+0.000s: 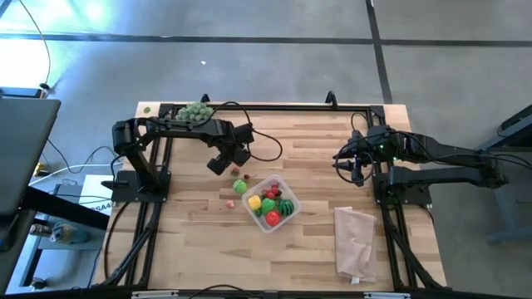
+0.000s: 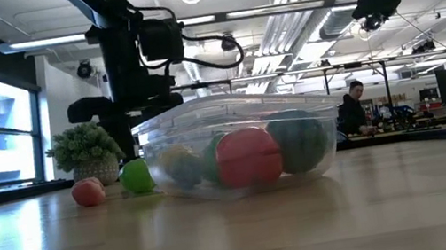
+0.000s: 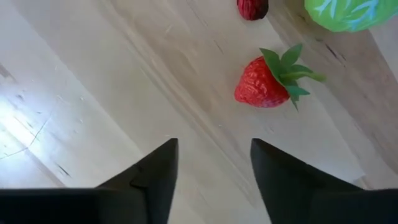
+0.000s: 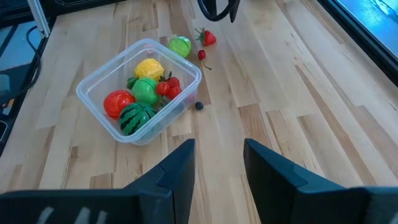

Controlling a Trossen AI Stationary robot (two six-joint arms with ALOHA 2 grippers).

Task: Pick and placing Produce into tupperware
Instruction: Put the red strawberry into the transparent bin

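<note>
Nearest us in the low view, the tub [image 2: 240, 145] sits on the bare table [image 2: 240, 230] with a red fruit [image 2: 249, 157] and the striped melon [image 2: 299, 140] against its front wall. From above, the tub [image 1: 270, 202] lies turned diagonally to the table edges, a little left of centre, holding also a yellow piece [image 1: 255, 202] and a green one [image 1: 267, 205]. It is open on top. A pale bag [image 1: 355, 241] lies well apart to its right, and wide bare wood surrounds it.

Just beyond the tub's far-left corner rests a green ball [image 1: 239, 186], then a strawberry [image 3: 268, 81] lying on its side, its long axis running from red tip to leafy cap. A small dark red piece [image 3: 252, 9] lies near it.

The left gripper [image 3: 214, 163] hangs over the wood beside the strawberry, fingers apart and holding nothing. The right gripper [image 4: 217, 163] waits above the table's right side, fingers parted, empty.

Farthest back, a bushy ball [image 1: 196, 111] sits at the table's rear edge.
</note>
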